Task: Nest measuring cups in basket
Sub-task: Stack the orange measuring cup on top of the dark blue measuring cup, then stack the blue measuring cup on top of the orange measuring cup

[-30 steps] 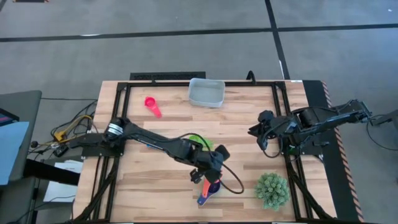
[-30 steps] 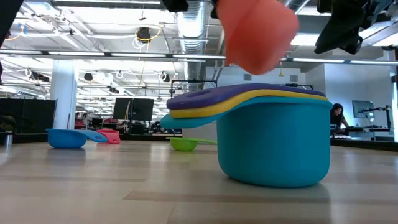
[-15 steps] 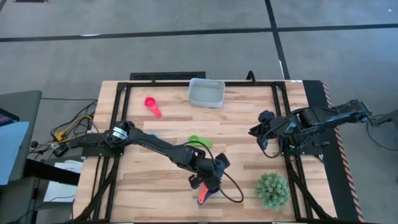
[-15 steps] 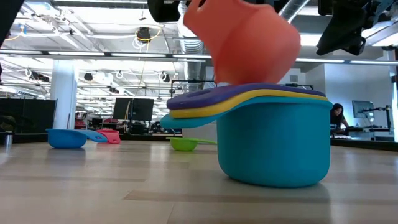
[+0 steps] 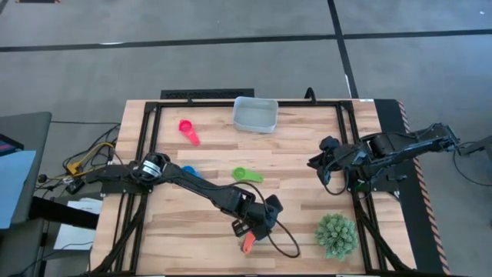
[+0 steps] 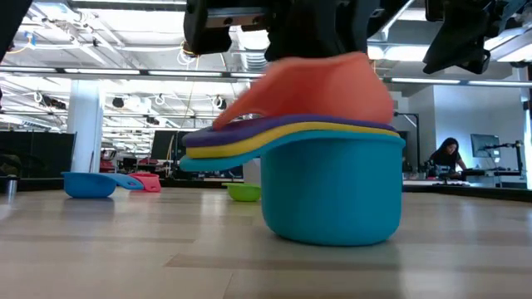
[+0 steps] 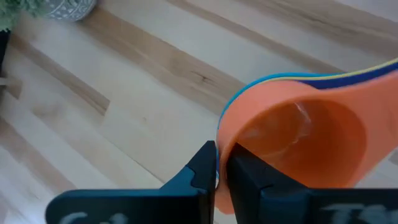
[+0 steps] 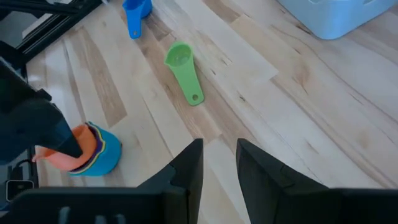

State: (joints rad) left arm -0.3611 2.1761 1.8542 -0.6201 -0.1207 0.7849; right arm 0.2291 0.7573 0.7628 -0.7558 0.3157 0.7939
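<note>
Large open hall with ceiling pipes and monitors beyond a pale wooden slatted table (image 5: 184,231) edged by a black frame.

Reaching from the left edge toward the near middle, the left dark arm, its left gripper (image 5: 256,225) clamped on the rim of an orange-red plastic measuring cup (image 7: 292,146); that cup pressed down into a nested stack, above a purple cup (image 6: 249,127) and a yellow cup (image 6: 249,143), all inside the big teal plastic cup (image 6: 332,191) standing on the near middle of the table.

Parked at the right edge, raised off the wood, the right dark arm, with the right gripper (image 5: 321,169) showing a clear gap between its fingers (image 8: 186,171), holding nothing.

At the far middle, the shallow translucent pale grey-blue plastic basket (image 5: 255,114), nothing visible inside.

Near right, a spiky green ball-shaped plant (image 5: 337,235).

Lying loose: a small green scoop cup (image 5: 246,175) mid-table, a blue cup (image 8: 135,11) left of it beside the left arm, a pink cup (image 5: 187,130) far left.
</note>
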